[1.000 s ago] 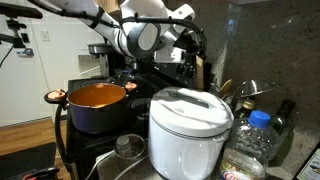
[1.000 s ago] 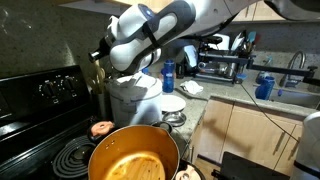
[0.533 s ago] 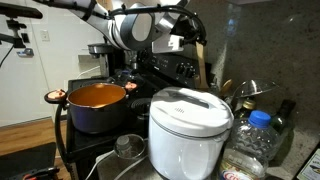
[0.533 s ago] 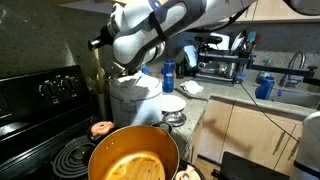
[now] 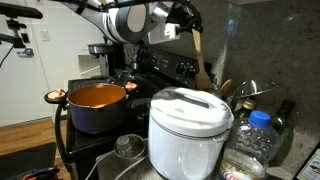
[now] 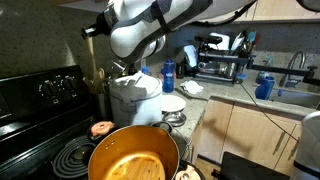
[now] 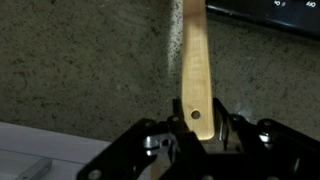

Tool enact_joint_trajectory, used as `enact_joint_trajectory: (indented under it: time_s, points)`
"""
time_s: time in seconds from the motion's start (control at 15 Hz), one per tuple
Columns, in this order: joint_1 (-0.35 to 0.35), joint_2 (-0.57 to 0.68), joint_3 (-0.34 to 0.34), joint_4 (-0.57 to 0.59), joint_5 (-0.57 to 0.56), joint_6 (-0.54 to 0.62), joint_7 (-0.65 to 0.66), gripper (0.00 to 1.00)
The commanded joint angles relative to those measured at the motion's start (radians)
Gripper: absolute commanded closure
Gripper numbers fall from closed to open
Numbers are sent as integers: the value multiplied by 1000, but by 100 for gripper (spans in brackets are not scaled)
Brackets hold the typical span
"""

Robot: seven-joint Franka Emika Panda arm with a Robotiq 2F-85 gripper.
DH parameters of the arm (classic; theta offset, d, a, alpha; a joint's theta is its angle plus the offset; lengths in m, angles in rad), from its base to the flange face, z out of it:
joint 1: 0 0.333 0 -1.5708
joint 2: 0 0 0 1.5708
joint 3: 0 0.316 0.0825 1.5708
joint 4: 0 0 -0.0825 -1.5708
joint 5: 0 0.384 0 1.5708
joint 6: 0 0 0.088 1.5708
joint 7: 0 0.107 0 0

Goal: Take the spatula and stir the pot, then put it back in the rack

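Gripper is closed narrow on the spatula, with fingers against both side edges near the hang hole. In the wrist view the shaft runs toward 12 o'clock across the speckled granite wall.

In an exterior view the spatula hangs near vertical, gripped at its top end. Its lower end sits at 12–1 o'clock above the white rice cooker, close to the wall. Cannot tell whether it clears the utensil tips.

The pot is on the stove at 9 o'clock of the cooker, well apart from the spatula. Its mouth is uncovered, with open air over the rim.
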Motion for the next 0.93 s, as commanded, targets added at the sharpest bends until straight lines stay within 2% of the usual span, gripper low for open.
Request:
enact_joint_trajectory:
  time_s: [0.0,0.27,0.33,0.4,0.53,0.67,0.73,0.87]
  points:
    - [16,-61,12,-9,3,-76,23,92]
    - [38,-100,31,25,18,-241,47,92]
    - [36,-119,32,15,64,-304,-1,92]
    - [32,-75,25,23,11,-214,33,68]
    - [38,-98,29,24,31,-276,30,68]
    - [37,-103,28,24,33,-285,30,68]
    - [37,-103,28,22,33,-285,30,91]
    - [50,-126,40,18,28,-287,27,91]
